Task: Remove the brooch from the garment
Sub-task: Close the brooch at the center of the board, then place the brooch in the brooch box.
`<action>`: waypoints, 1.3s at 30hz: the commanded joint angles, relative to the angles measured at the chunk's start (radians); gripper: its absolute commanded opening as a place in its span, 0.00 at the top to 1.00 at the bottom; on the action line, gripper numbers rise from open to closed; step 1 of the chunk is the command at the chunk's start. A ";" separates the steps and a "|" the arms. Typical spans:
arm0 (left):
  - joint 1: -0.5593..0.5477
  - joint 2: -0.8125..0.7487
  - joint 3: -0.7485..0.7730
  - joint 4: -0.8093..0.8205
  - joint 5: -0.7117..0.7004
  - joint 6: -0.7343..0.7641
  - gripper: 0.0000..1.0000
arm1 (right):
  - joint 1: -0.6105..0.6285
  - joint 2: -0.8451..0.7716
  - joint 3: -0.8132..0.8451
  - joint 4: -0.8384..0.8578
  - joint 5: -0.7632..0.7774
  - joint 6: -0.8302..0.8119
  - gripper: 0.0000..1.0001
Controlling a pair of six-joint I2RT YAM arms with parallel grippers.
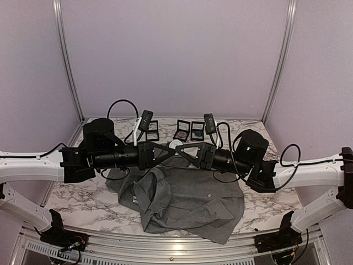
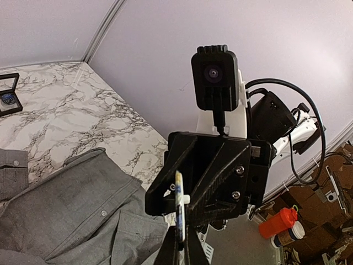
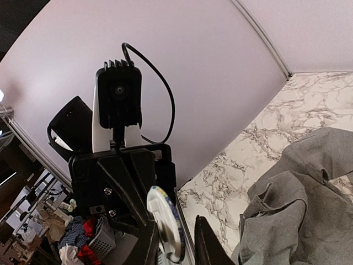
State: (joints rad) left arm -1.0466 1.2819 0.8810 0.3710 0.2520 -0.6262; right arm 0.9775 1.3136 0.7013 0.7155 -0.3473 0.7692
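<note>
White and edge-on, the brooch (image 2: 179, 212) hides its face from your left wrist camera; from above it is just a pale speck, lifted clear of the garment (image 1: 187, 199) below. Your left gripper (image 2: 181, 243) pinches its lower rim, while your right gripper (image 3: 174, 237) stands parted around it, one finger (image 3: 207, 243) off the disc. Bare marble table (image 1: 83, 193) lies open either side; the hem nears the front edge.
</note>
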 commanded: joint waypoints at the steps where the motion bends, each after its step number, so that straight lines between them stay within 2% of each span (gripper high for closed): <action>1: -0.021 0.023 -0.018 0.036 0.018 -0.024 1.00 | 0.007 -0.017 0.007 0.061 -0.016 -0.022 0.78; 4: -0.021 0.028 -0.018 0.037 0.010 -0.030 1.00 | 0.006 -0.019 0.009 0.068 -0.027 -0.029 0.76; 7: -0.021 0.034 -0.013 0.023 -0.008 -0.033 1.00 | 0.007 -0.029 0.012 0.071 -0.045 -0.042 0.69; 14: -0.013 0.043 0.017 -0.037 -0.061 -0.018 1.00 | 0.006 -0.088 -0.002 0.015 -0.041 -0.090 0.39; 21: 0.037 0.058 0.110 -0.207 -0.132 0.071 1.00 | -0.027 -0.167 -0.021 -0.100 0.007 -0.111 0.23; 26: 0.109 0.086 0.207 -0.378 -0.234 0.190 1.00 | -0.063 -0.220 -0.008 -0.226 0.032 -0.143 0.17; 30: 0.129 0.147 0.321 -0.543 -0.372 0.311 1.00 | -0.069 -0.254 0.009 -0.333 0.097 -0.166 0.08; 34: 0.142 0.224 0.433 -0.641 -0.498 0.407 1.00 | -0.077 -0.276 0.040 -0.462 0.163 -0.178 0.02; 39: 0.153 0.342 0.558 -0.745 -0.672 0.518 1.00 | -0.077 -0.294 0.083 -0.610 0.269 -0.184 0.01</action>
State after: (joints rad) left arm -0.9073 1.5452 1.3548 -0.2184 -0.2329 -0.2420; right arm 0.9089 1.0462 0.7155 0.2756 -0.1944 0.6052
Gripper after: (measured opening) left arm 0.012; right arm 0.985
